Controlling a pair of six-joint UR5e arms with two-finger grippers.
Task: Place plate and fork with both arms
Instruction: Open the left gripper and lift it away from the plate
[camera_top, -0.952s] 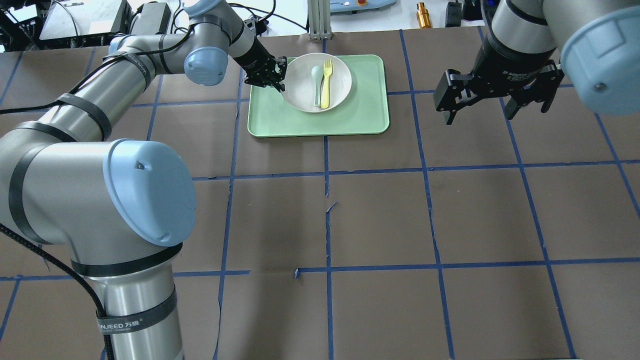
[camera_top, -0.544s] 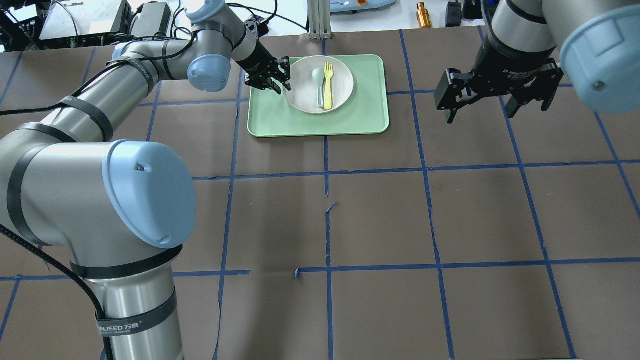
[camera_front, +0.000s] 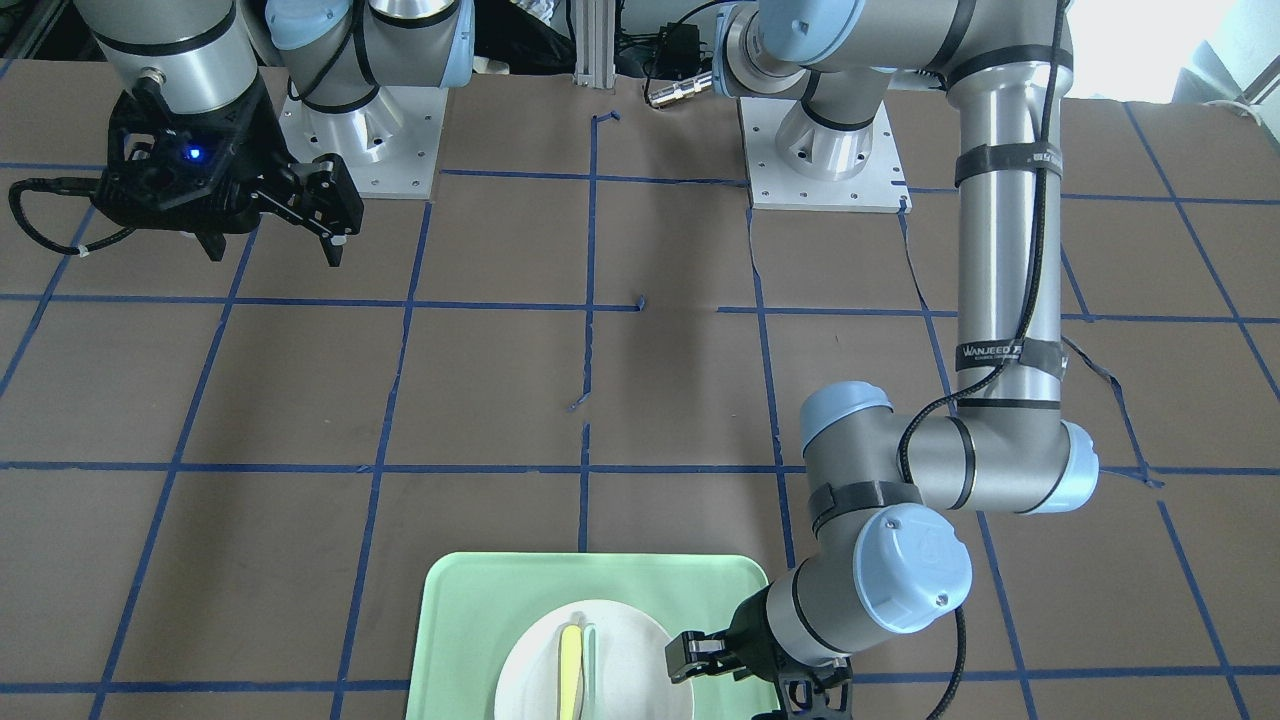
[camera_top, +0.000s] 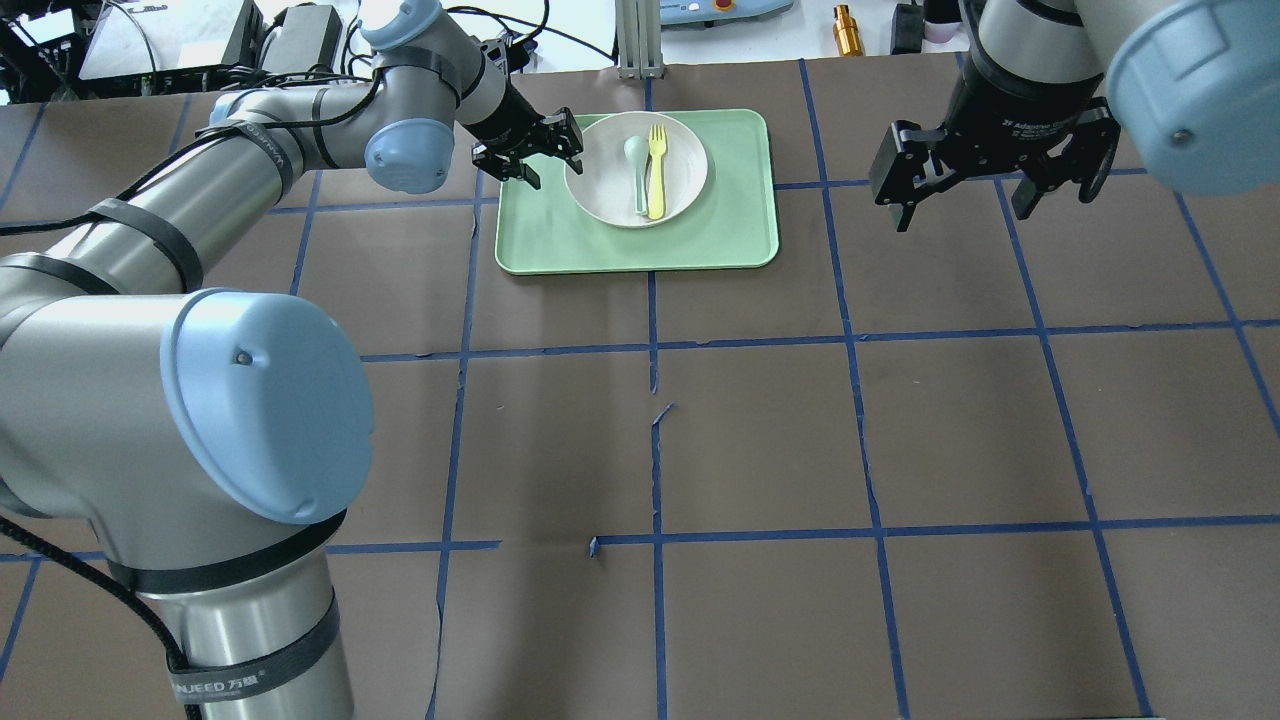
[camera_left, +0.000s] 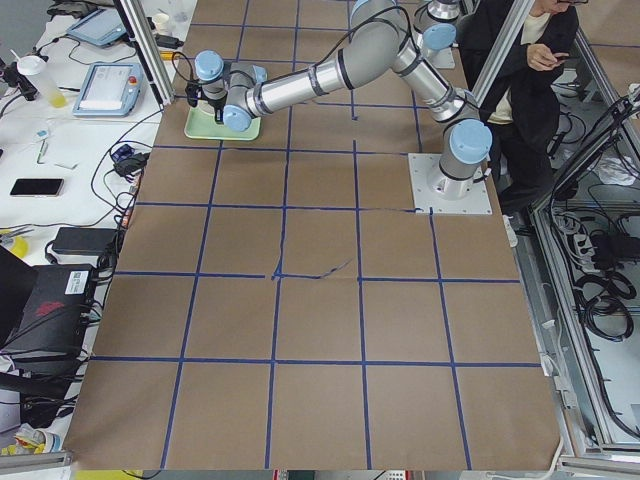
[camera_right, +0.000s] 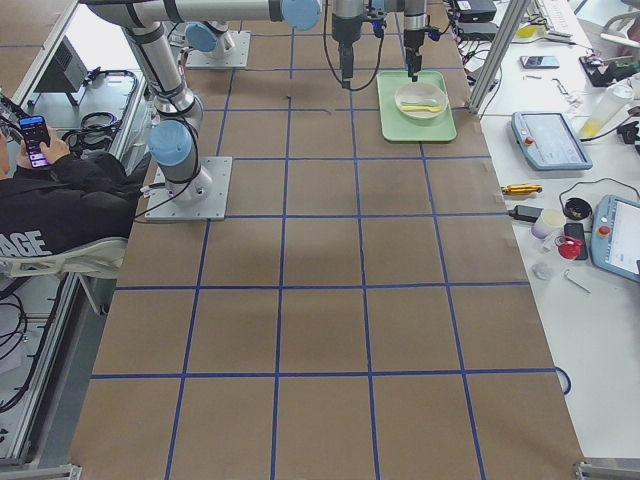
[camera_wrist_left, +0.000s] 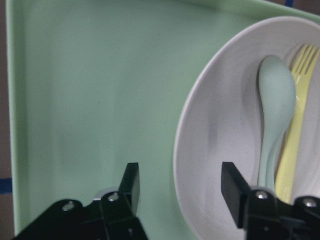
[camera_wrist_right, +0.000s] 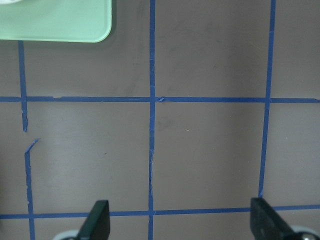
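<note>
The off-white plate sits on the mint-green tray at the far side of the table. The pale-yellow fork lies in the plate next to a grey-green spoon. My left gripper is open at the plate's left edge. In the left wrist view its fingers straddle the plate's rim, one outside over the tray and one inside over the plate. My right gripper is open and empty above the table, right of the tray. The right wrist view shows its fingertips over bare paper.
Brown paper with a blue tape grid covers the table. The tray's corner shows at the top left of the right wrist view. Cables and devices lie beyond the far edge. A person stands behind the robot.
My left gripper has opened, so its fingers now straddle the plate's left rim. My right gripper has drifted slightly toward the far edge, still open.
</note>
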